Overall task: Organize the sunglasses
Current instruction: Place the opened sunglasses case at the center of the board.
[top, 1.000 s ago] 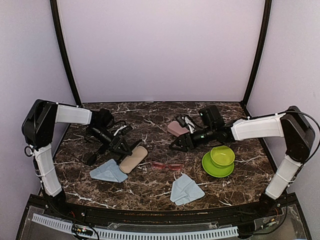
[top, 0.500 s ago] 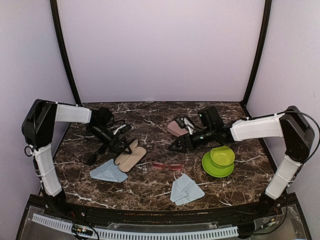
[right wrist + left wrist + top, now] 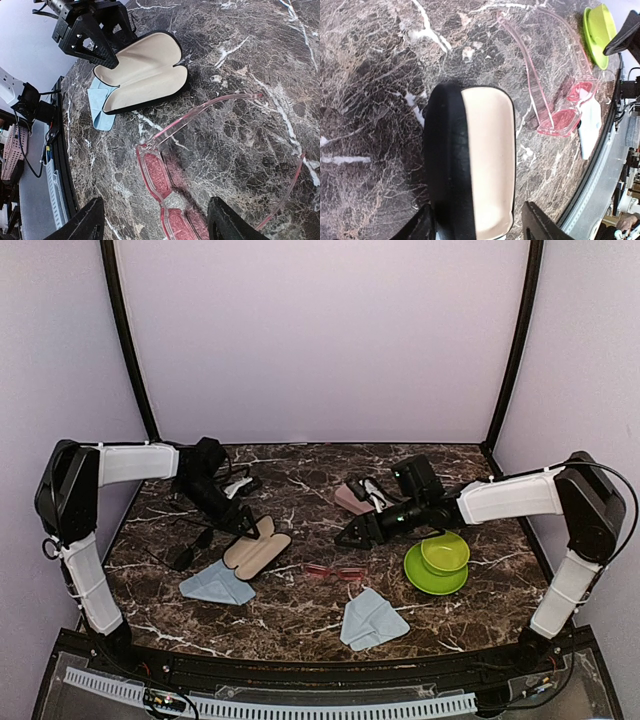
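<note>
Pincers: left pincer point(image 3: 245, 528) released, spread over open black case point(image 3: 258, 550); right pincer point(image 3: 347, 537) released, empty, above pink sunglasses point(image 3: 335, 571) on desk point(image 3: 300, 480) | Count: two sunglasses, black pair point(image 3: 181, 558) far left; second, pink case point(image 3: 350, 498); two cloths point(image 3: 214, 584).

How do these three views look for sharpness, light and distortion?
Top external view: soft, even light, sharp throughout, only faint shadows on the marble table. Left wrist view: the open case sits very close to the lens, so it looks soft and stretched. Right wrist view: crisp, with the pink sunglasses casting a faint pink tint beside them, no glare.
</note>
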Controlling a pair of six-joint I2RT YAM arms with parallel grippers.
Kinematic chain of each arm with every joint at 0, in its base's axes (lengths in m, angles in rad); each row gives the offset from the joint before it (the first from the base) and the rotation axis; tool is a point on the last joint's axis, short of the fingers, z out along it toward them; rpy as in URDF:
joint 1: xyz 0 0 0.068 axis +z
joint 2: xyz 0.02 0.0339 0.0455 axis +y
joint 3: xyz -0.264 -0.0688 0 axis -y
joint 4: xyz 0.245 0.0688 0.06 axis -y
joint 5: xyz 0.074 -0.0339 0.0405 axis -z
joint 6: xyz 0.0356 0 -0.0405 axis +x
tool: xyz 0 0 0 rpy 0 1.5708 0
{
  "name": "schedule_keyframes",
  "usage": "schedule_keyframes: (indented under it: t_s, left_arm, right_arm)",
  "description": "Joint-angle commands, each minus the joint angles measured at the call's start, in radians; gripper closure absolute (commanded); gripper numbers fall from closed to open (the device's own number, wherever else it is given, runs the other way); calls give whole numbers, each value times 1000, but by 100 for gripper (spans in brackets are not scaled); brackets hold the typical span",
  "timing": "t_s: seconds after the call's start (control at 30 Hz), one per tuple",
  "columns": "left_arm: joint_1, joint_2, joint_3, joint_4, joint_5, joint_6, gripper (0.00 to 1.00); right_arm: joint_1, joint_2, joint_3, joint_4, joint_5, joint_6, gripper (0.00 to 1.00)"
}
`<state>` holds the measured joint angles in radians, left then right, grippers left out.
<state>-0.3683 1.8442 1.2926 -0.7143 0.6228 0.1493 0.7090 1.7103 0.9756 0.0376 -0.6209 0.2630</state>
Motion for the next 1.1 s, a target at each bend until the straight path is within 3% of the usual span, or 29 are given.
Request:
schedule_keyframes:
  t_s: [0.0, 0.17, 0.27, 0.57, 0.97, 1.07]
  left_arm:
    - [-32, -13, 31, -59, -85, 19, 42]
    - [-65, 15, 80, -87, -152, 43, 55]
    - [-85, 32, 114, -107, -215, 65, 58]
    - [-143, 86, 196, -158, -327, 162, 58]
    - [-168, 74, 243, -119, -354, 195, 61]
    - [-167, 44, 238, -94, -415, 171, 51]
  right_arm:
    - [12, 11, 4, 29, 17, 4, 29]
    - [14, 9, 3, 24, 23, 4, 29]
    - [15, 9, 5, 21, 25, 3, 29]
    - [17, 9, 11, 9, 24, -2, 29]
    - [18, 23, 24, -5, 25, -13, 29]
    - [20, 20, 18, -5, 28, -13, 29]
